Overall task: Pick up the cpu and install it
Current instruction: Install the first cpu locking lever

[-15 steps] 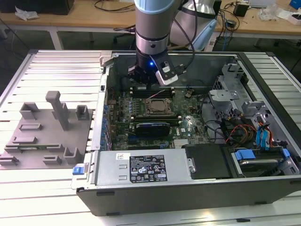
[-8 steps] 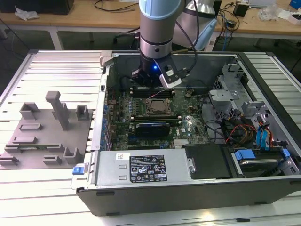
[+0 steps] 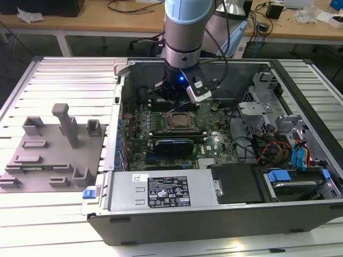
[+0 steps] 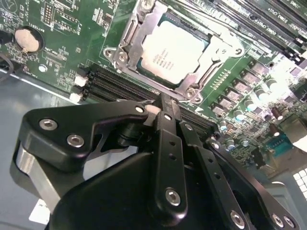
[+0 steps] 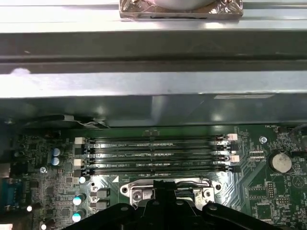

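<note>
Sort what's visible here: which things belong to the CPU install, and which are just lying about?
Job:
- cpu, sitting in the socket frame
- gripper, fingers together, holding nothing, just beside the socket

Lying about:
- grey fixture outside the case
- memory slots
- coin battery
- power supply
</note>
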Motion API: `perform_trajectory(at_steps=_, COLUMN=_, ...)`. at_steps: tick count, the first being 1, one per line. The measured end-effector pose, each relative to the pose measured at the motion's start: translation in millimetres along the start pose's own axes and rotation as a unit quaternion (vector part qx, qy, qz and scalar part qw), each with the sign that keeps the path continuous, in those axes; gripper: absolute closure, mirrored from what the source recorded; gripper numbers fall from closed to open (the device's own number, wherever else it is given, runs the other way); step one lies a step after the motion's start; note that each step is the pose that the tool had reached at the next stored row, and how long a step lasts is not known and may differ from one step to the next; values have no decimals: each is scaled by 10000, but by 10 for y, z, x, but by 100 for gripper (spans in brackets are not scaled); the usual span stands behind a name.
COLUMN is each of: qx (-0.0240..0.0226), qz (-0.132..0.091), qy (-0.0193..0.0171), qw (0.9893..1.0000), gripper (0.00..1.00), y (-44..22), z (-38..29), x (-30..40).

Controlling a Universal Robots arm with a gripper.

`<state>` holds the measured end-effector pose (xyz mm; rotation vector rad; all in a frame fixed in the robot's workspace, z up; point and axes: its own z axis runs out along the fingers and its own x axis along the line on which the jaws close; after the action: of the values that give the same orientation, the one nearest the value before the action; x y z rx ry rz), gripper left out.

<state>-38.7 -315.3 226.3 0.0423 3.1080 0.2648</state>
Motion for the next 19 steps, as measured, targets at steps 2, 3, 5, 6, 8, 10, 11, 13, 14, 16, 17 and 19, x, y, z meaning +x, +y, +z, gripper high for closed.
perform_trajectory(at_steps=2, qx=0, qz=0, qy=0, qw=10000, gripper=89, y=20, z=19, x=-3)
perform_trajectory(at_steps=3, qx=0, qz=0, qy=0, qw=10000, gripper=89, y=28, z=27, x=-5)
perform_trajectory(at_steps=5, qx=0, qz=1, qy=0, qw=10000, gripper=89, y=43, z=44, x=-10)
perform_trajectory(at_steps=6, qx=0, qz=0, qy=0, qw=10000, gripper=89, y=52, z=52, x=-15)
perform_trajectory(at_steps=8, qx=12, qz=2, qy=0, qw=10000, gripper=89, y=79, z=66, x=-22)
perform_trajectory(at_steps=10, qx=43, qz=1, qy=-2, qw=10000, gripper=89, y=121, z=81, x=-30)
perform_trajectory(at_steps=11, qx=68, qz=0, qy=-2, qw=10000, gripper=89, y=147, z=89, x=-34)
perform_trajectory(at_steps=13, qx=94, qz=-1, qy=-3, qw=10000, gripper=89, y=153, z=94, x=-34)
perform_trajectory(at_steps=14, qx=102, qz=-1, qy=-6, qw=9999, gripper=89, y=153, z=96, x=-34)
perform_trajectory(at_steps=16, qx=116, qz=-3, qy=-25, qw=9999, gripper=89, y=153, z=99, x=-34)
perform_trajectory(at_steps=17, qx=116, qz=-2, qy=-40, qw=9999, gripper=89, y=152, z=103, x=-33)
perform_trajectory(at_steps=19, qx=114, qz=12, qy=-117, qw=9999, gripper=89, y=151, z=114, x=-34)
